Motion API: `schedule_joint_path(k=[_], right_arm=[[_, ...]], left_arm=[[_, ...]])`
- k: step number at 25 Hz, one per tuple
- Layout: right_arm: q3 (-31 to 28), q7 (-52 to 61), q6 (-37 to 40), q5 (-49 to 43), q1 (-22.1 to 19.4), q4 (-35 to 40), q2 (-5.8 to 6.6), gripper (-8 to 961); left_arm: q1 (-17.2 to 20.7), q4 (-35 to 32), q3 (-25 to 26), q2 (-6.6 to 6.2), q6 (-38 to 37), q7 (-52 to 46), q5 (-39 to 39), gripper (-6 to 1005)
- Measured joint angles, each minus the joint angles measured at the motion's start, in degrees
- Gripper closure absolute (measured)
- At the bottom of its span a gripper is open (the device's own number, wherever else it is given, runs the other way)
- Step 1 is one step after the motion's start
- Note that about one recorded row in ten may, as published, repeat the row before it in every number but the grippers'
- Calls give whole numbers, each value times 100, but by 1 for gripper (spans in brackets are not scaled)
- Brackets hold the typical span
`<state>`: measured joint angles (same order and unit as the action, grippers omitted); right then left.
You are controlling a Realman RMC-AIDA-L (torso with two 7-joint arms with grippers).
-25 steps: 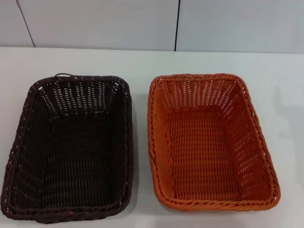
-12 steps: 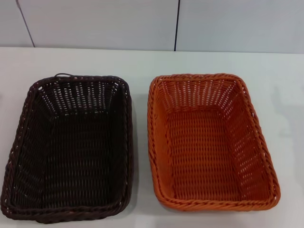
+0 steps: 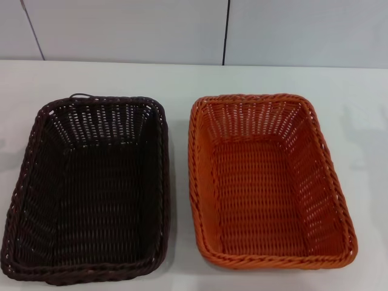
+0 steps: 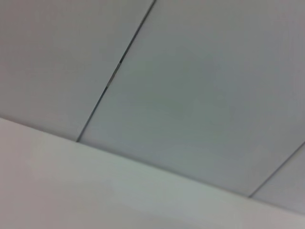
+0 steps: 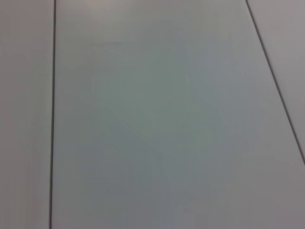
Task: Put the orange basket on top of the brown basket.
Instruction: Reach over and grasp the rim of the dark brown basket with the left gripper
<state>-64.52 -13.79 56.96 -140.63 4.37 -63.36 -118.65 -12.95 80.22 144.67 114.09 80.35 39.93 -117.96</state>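
Observation:
The orange basket (image 3: 267,182) sits on the white table at the right in the head view, open side up and empty. The brown basket (image 3: 88,188) sits beside it at the left, also upright and empty, with a narrow gap of table between them. Neither gripper shows in the head view. The left wrist view shows only the wall panels and a strip of table, and the right wrist view only the wall panels, with no fingers and no basket.
The white table (image 3: 182,79) runs back to a grey panelled wall (image 3: 121,30) with dark vertical seams. A small dark loop (image 3: 82,96) sticks out behind the brown basket's far rim. Faint shadows lie on the table at the far right.
The baskets have not moved. The faint shadows on the table at the right edge have shifted slightly.

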Motion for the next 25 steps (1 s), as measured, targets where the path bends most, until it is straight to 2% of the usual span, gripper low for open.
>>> schedule_joint_path(k=[2, 3, 4, 5, 10, 12, 13, 14, 22, 25], right_arm=[[-9, 0, -44, 0, 17, 0, 0, 163], [-12, 0, -53, 0, 27, -1, 0, 163], [-18, 0, -73, 0, 55, -4, 1, 163], [-18, 0, -73, 0, 55, -4, 1, 163], [-92, -1, -106, 0, 120, 0, 2, 164], [-117, -1, -157, 0, 192, 12, 2, 164], [-117, -1, -157, 0, 192, 12, 2, 164], [-127, -1, -172, 0, 215, 24, 3, 164], [-157, -1, -189, 0, 391, 207, -4, 163], [-157, -1, -189, 0, 392, 210, -1, 163]], left_arm=[[-38, 352, -4, 159, 6, -107, -358, 199], [-91, 713, -45, 321, 36, -209, -735, 199], [-125, 944, -120, 406, 68, -314, -989, 199], [-125, 944, -120, 406, 68, -314, -989, 199], [32, 1436, -1140, 391, 56, -985, -1493, 199], [1, 1712, -1645, 390, 133, -1348, -2065, 200], [1, 1712, -1645, 390, 133, -1348, -2065, 200], [-34, 1810, -1945, 387, 211, -1515, -2287, 200], [-246, 1772, -2431, 387, 347, -1726, -2633, 201], [-246, 1772, -2431, 387, 347, -1726, -2633, 201]])
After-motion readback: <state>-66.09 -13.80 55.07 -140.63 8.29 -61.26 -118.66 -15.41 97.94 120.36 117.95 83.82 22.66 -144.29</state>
